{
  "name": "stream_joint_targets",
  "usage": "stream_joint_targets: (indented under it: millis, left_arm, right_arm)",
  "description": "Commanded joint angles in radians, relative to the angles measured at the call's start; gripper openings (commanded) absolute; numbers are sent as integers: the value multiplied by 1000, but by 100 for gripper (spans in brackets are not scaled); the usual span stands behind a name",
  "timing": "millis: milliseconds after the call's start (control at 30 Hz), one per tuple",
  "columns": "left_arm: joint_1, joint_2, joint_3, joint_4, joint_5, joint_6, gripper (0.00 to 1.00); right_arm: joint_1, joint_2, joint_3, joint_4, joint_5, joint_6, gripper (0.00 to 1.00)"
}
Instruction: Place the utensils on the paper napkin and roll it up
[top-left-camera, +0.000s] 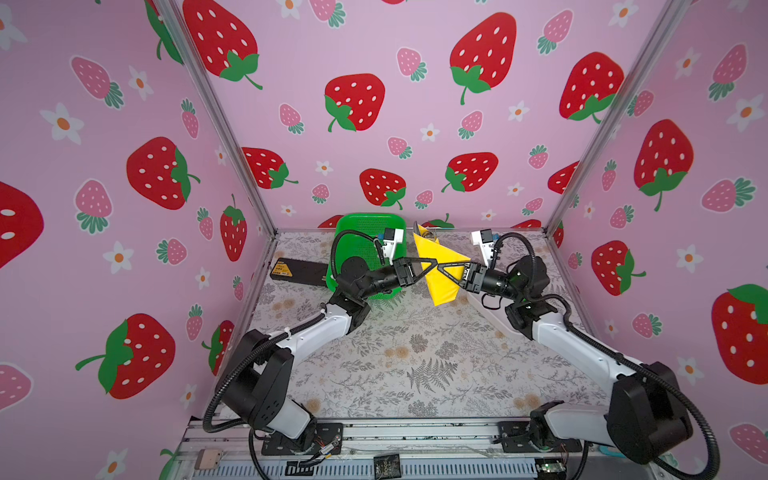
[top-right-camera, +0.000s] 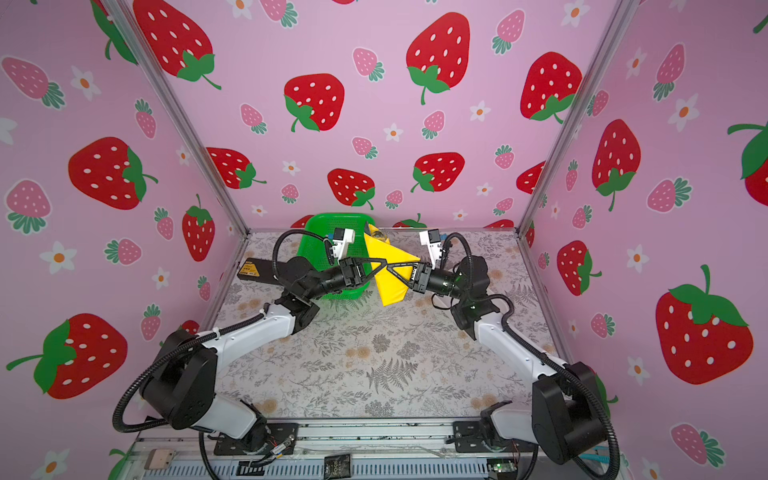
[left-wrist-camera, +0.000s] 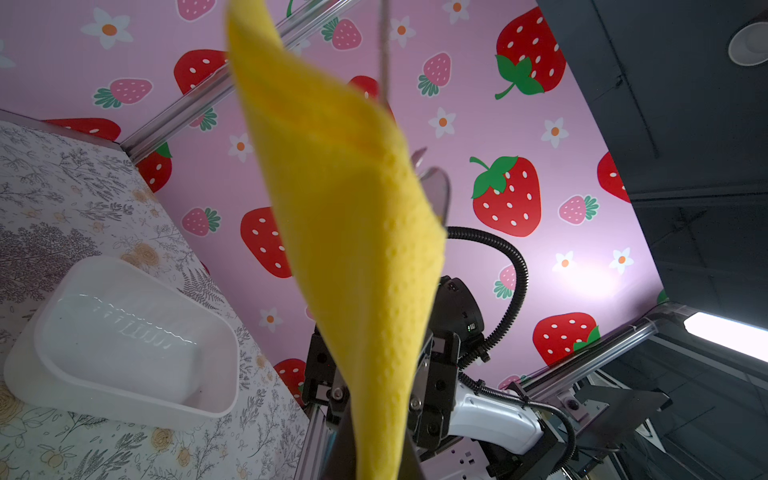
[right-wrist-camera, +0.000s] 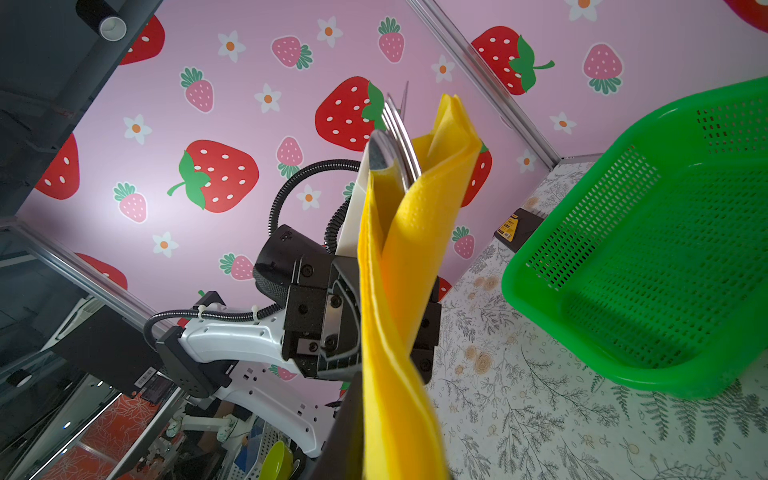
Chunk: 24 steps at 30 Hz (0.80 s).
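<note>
The paper napkin (top-left-camera: 430, 249) is off the tabletop (top-left-camera: 415, 374), held in the air near the far edge, about midway between the left and right edges. It is folded into a loose, tilted roll. The utensils (right-wrist-camera: 401, 141) sit inside it, with fork tines and a rounded shiny piece sticking out of its upper, far end. The 2 grippers meet tip to tip at the roll's middle. The left gripper (top-left-camera: 435, 262) is clamped on the napkin, and the left wrist view shows the paper narrowing into its grip. The right gripper (top-left-camera: 440, 267) reaches the roll from the other side, but the paper hides its gap, so I cannot tell whether it pinches. The green basket (top-left-camera: 357, 224) stands by the far edge just left of the roll. The white dish (left-wrist-camera: 137, 409) lies toward the right edge, beneath the right arm.
</note>
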<state>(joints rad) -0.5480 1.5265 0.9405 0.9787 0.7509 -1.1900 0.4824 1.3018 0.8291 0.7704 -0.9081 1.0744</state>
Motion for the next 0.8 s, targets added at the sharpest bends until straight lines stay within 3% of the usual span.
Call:
stream_joint_targets:
  millis: [0, 767]
  left_arm:
    - [-4, -27, 2, 114, -8, -10, 0]
    - [-4, -25, -3, 152, -15, -18, 0]
  right_arm:
    - [4, -10, 21, 43, 3, -3, 15]
    - [1, -6, 45, 29, -32, -10, 18]
